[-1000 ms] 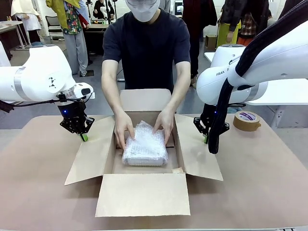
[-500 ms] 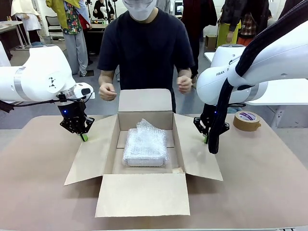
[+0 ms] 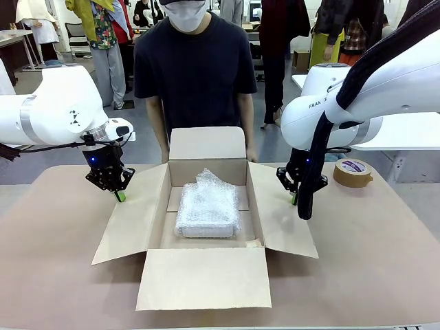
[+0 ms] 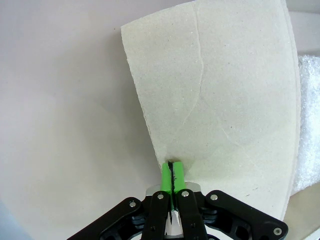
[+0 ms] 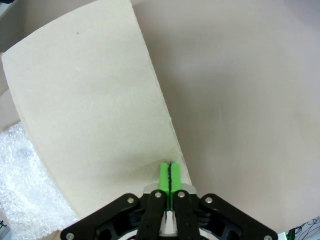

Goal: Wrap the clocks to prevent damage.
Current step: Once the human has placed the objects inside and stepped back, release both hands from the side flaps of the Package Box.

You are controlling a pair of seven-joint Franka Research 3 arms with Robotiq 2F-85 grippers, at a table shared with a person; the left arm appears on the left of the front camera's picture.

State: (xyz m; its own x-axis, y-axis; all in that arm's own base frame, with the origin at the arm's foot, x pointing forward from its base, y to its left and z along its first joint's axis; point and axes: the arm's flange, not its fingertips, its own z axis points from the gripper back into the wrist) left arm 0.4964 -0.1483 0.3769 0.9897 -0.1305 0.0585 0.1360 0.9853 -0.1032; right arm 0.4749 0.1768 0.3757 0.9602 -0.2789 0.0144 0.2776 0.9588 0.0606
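Front view: open brown cardboard carton (image 3: 206, 278) in the middle of the light brown table (image 3: 55, 275), left, right and near flaps spread outward, far flap upright; inside the carton, roughly mid-floor, flat whitish bundle of clear bubble wrap (image 3: 207, 210); behind the carton's far flap, person in a dark T-shirt (image 3: 194, 69), arms down, hands hidden by that flap; right of the carton and well apart from it, roll of brown tape (image 3: 353, 172) lying flat; left gripper (image 3: 120, 196) at the outer edge of the carton's left flap, green pads pressed together, gripping nothing; right gripper (image 3: 294, 199) at the outer edge of the carton's right flap, partly behind a black cable sleeve (image 3: 313, 172).

Left wrist view: left gripper (image 4: 172, 172) fully closed, pads (image 4: 166, 175) meeting along a thin dark seam, nothing between; tips over the edge of the carton's pale flap (image 4: 225, 90), contact impossible to judge; bare table (image 4: 65, 125) on one side of the flap; sliver of the bundle (image 4: 307, 125) past the flap's opposite edge.

Right wrist view: right gripper (image 5: 170, 175) likewise fully closed and holding nothing, tips at the carton's flap (image 5: 90, 100) edge, contact again unclear; table (image 5: 240, 100) outside the carton; corner of the bundle (image 5: 25, 195) beyond the flap, inside the carton.
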